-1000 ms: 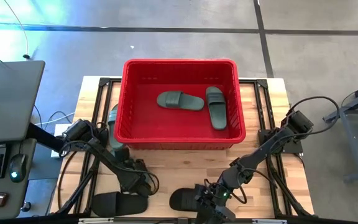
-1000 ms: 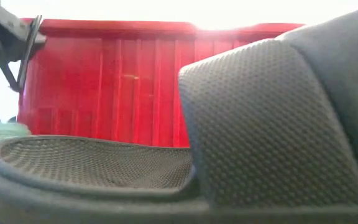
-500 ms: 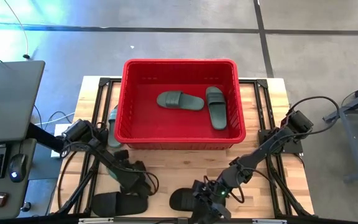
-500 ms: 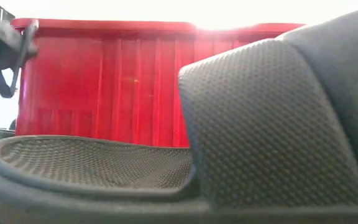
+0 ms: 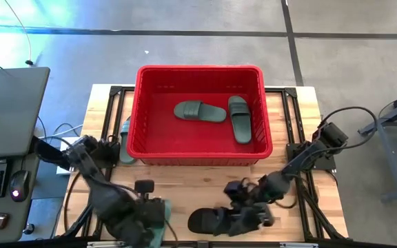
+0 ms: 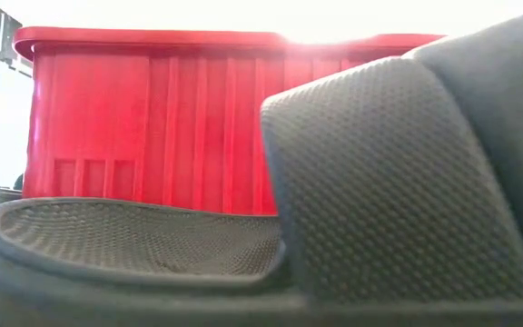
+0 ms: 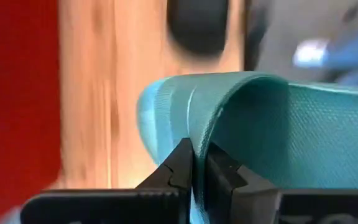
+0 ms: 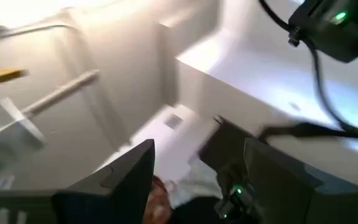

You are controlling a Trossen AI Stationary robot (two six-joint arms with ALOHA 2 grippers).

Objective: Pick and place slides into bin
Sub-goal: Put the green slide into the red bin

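The red bin (image 5: 198, 69) stands at the table's far middle and holds two dull green slides (image 5: 200, 111) (image 5: 240, 118). Another green slide (image 5: 125, 134) lies beside its left wall. At the near left my left gripper (image 7: 194, 155) is shut on a green slide (image 7: 278, 137), which shows in the high view beside the arm (image 5: 158, 222). A black slide (image 5: 205, 220) lies at the near middle and fills the low view (image 6: 152, 236). My right gripper (image 8: 204, 186) is open just right of it and tipped up toward the room. My left gripper pinches the green slide's strap at its curved edge (image 7: 194, 134) between its two fingers. The fingers point nearly straight down at the table, and the strap arches away beyond them. Whether the sole is clear of the table, I cannot tell.
A grey desk (image 5: 5, 117) with a keyboard and mouse stands off the table's left edge. Bare wood (image 5: 198, 176) lies between the bin and the near slides. Black frame rails and cables run along both table sides.
My left gripper has shut on the slide's strap and swung toward the table's near edge, and its arm has left the low view. My right gripper has drawn back from the black slide toward the far edge and tipped up. The black slide has stayed put.
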